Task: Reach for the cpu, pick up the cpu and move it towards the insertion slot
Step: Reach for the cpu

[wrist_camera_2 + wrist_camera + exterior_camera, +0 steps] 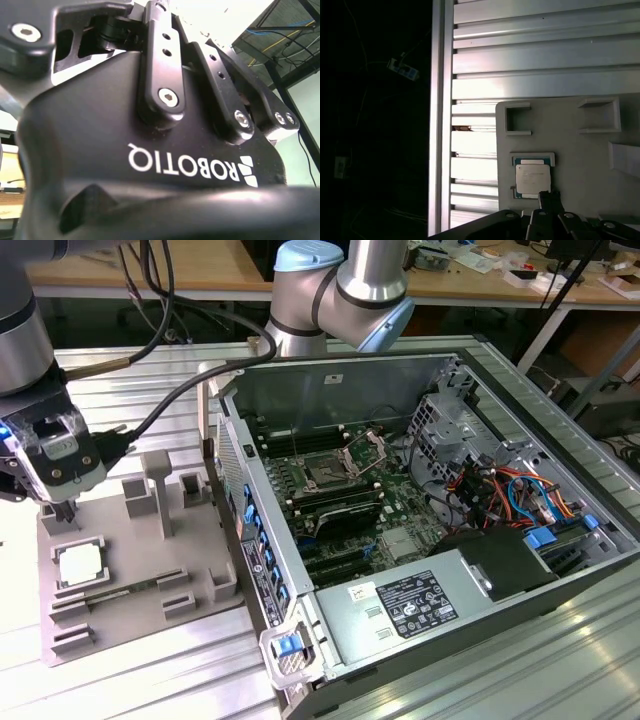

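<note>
The cpu [78, 565] is a small square chip with a pale silver top, lying flat in a recess of the grey tray [150, 570] at the exterior view's left. My gripper [63, 512] hangs just above the tray, a little behind the cpu and not touching it. In the first wrist view the cpu [532, 179] sits on the tray [575, 150] with the gripper [547, 198] close beside one of its corners. The second wrist view looks at the gripper's black body [175, 155] from close up. The insertion slot [326, 472] lies inside the open computer case, ringed by green board.
The open computer case [420, 510] takes up the middle and the exterior view's right, with a grey power-supply box [400, 605] at its front. Upright posts [157, 490] rise from the tray beside the gripper. A black cable [170, 405] runs to the wrist. Everything rests on ribbed aluminium table [520, 60].
</note>
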{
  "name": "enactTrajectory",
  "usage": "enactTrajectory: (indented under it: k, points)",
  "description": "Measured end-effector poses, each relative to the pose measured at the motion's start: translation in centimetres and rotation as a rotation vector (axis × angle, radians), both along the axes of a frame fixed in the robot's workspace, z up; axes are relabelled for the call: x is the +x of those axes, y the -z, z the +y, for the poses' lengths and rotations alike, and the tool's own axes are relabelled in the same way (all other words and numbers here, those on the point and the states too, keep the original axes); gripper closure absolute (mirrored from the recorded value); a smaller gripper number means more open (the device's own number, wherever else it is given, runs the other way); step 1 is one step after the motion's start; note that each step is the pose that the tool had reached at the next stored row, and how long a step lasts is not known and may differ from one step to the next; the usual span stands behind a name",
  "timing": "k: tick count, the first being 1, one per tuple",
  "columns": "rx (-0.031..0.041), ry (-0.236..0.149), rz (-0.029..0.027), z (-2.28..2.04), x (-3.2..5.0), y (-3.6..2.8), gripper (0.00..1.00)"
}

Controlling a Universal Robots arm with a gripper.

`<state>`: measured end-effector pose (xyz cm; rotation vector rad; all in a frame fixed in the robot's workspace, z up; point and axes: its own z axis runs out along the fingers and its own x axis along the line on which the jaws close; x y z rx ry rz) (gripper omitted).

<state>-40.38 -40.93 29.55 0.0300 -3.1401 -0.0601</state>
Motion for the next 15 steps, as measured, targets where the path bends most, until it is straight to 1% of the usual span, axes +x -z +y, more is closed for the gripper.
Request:
enactTrajectory:
  k: [15]
  points:
    - [0.0000, 0.000, 0.0001, -0.01, 0.00, 0.44, 0.89]
